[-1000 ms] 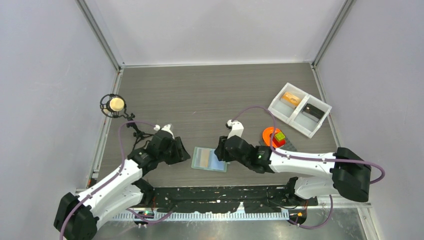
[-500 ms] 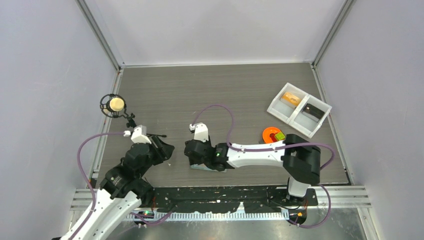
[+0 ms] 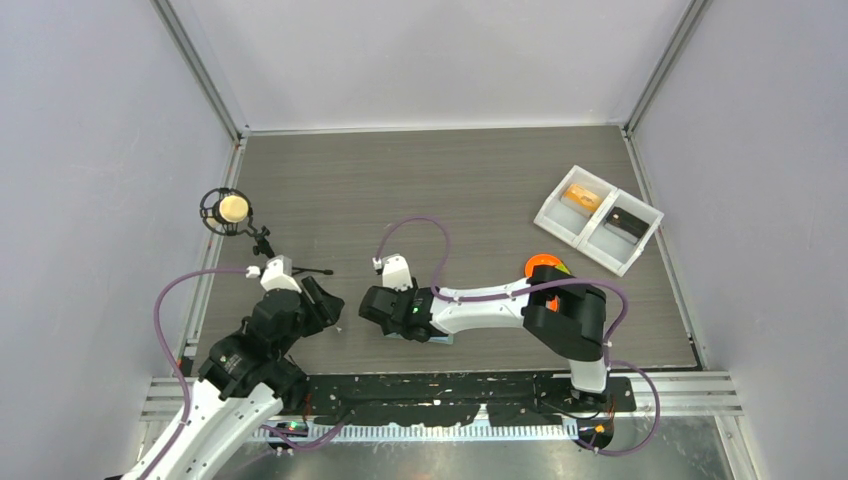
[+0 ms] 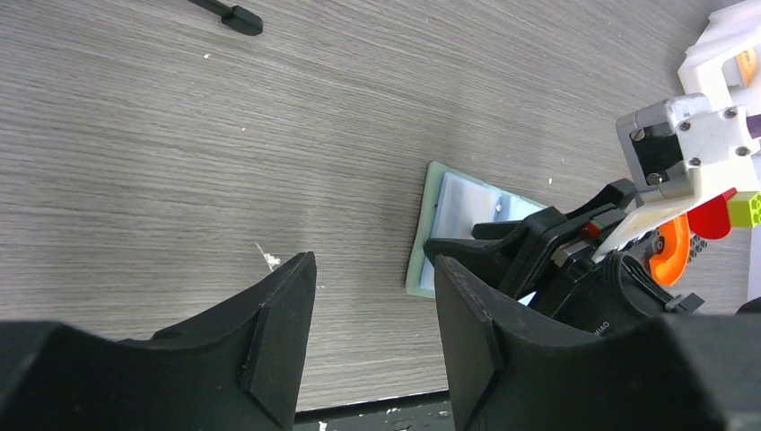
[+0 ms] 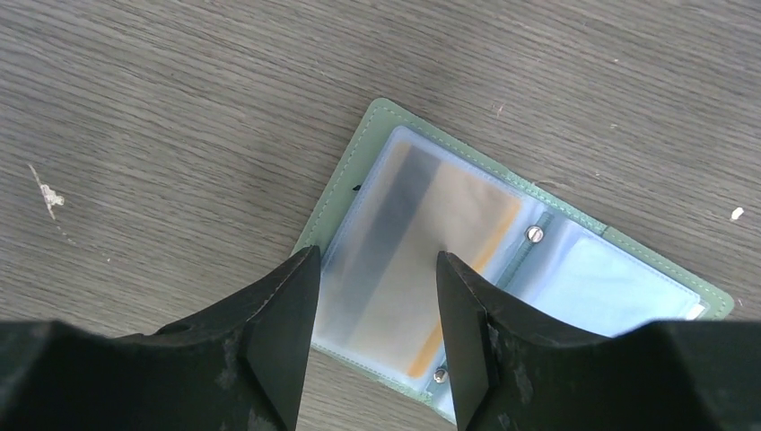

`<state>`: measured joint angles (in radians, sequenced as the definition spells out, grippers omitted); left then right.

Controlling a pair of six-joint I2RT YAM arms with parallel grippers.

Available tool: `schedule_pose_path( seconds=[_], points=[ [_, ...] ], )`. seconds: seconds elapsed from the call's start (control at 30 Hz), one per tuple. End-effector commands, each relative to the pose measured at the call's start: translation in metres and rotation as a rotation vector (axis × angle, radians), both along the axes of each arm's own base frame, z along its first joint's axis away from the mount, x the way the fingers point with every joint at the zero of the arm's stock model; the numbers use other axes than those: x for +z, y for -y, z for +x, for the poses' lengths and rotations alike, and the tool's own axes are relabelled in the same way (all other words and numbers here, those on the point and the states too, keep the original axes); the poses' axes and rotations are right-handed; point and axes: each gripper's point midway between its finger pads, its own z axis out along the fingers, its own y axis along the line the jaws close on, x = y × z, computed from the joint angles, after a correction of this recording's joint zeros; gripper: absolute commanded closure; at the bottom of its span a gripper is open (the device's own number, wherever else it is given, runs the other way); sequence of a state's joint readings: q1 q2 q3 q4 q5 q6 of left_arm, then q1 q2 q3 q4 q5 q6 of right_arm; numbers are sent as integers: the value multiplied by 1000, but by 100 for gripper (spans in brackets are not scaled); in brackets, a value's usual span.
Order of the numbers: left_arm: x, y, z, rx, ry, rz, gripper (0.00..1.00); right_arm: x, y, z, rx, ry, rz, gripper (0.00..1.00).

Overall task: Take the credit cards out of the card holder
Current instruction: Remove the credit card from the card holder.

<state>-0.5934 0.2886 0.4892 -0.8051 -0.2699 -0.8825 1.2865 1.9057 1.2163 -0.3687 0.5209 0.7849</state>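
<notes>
The card holder lies open and flat on the table, with a sage-green cover and pale blue pocket faces. Its left clear pocket holds a beige and orange card with a dark stripe. My right gripper is open and hovers just above that pocket, one finger near the holder's left edge, the other over the card. In the top view the right gripper hides most of the holder. My left gripper is open and empty, left of the holder; in its own view it sits over bare table.
A white two-compartment tray stands at the back right. An orange plate with red and lime-green blocks lies behind the right arm. A black stand with a cream ball stands at the left edge, its thin black rod reaching onto the table.
My right gripper has swung left and now sits over the card holder's left half. My left arm has pulled back to the left, away from the holder.
</notes>
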Motion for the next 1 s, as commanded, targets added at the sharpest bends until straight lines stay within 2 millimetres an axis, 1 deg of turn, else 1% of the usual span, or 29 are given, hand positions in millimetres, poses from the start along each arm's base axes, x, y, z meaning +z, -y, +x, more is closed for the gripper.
schedule_pose_path(
  seconds=[0.0, 0.03, 0.07, 0.1, 0.13, 0.17, 0.2, 0.23, 0.27, 0.3, 0.37, 0.4, 0.43, 0.47, 0.6, 0.67, 0.7, 0.77, 0.8, 0.83, 0.87, 0.9, 0.93, 0.97],
  points=[
    [2, 0, 5, 11, 11, 5, 46, 7, -7, 6, -17, 25, 15, 46],
    [1, -1, 5, 11, 8, 7, 46, 7, -7, 6, -16, 27, 14, 48],
    [1, -1, 5, 11, 8, 8, 46, 6, -4, 5, -13, 27, 8, 54],
    [1, -1, 4, 12, 6, 9, 46, 6, -5, 5, -11, 30, 16, 57],
    [1, -1, 4, 12, 8, 8, 46, 7, -2, 5, -6, 32, 16, 64],
    [1, -1, 4, 11, 6, 8, 46, 9, -4, 5, -3, 37, 32, 67],
    [0, 0, 4, 10, 6, 8, 46, 10, -1, 4, 4, 40, 35, 72],
    [0, 0, 4, 8, 5, 6, 46, 13, -4, 4, 8, 44, 62, 73],
    [1, 1, 4, 7, 4, 2, 46, 15, -2, 3, 15, 48, 69, 76],
    [1, 2, 4, 3, 2, 0, 47, 18, -5, 3, 22, 50, 93, 77],
    [0, 4, 4, -3, -2, -4, 47, 19, -4, -1, 45, 47, 117, 78],
    [0, 4, 5, -5, -6, -3, 47, 27, -8, -1, 63, 57, 147, 79],
    [-1, 5, 5, -7, -11, -2, 47, 25, -6, -4, 79, 50, 148, 79],
    [-2, 6, 5, -11, -17, 0, 47, 33, -10, -4, 89, 58, 184, 79],
    [-8, 15, 7, -40, -38, -10, 49, 44, -8, -9, 125, 61, 244, 77],
    [-12, 23, 9, -65, -49, -26, 50, 47, -6, -10, 133, 51, 272, 75],
    [-15, 27, 10, -78, -57, -32, 50, 45, -2, -12, 134, 46, 276, 75],
    [-19, 36, 12, -104, -72, -51, 51, 43, 1, -11, 130, 35, 301, 77],
    [-21, 41, 13, -119, -79, -58, 51, 45, -2, -10, 135, 29, 333, 78],
    [-23, 46, 14, -137, -86, -66, 51, 41, 3, -12, 134, 18, 336, 79],
    [-25, 51, 14, -159, -95, -73, 51, 44, 0, -11, 138, 18, 368, 80],
    [-27, 57, 15, -180, -105, -81, 51, 42, 5, -10, 131, 13, 377, 81],
    [-28, 62, 16, -199, -113, -90, 52, 46, 2, -10, 137, 10, 413, 81],
    [-30, 66, 17, -213, -120, -97, 53, 43, 9, -9, 129, 6, 421, 83]
  ],
)
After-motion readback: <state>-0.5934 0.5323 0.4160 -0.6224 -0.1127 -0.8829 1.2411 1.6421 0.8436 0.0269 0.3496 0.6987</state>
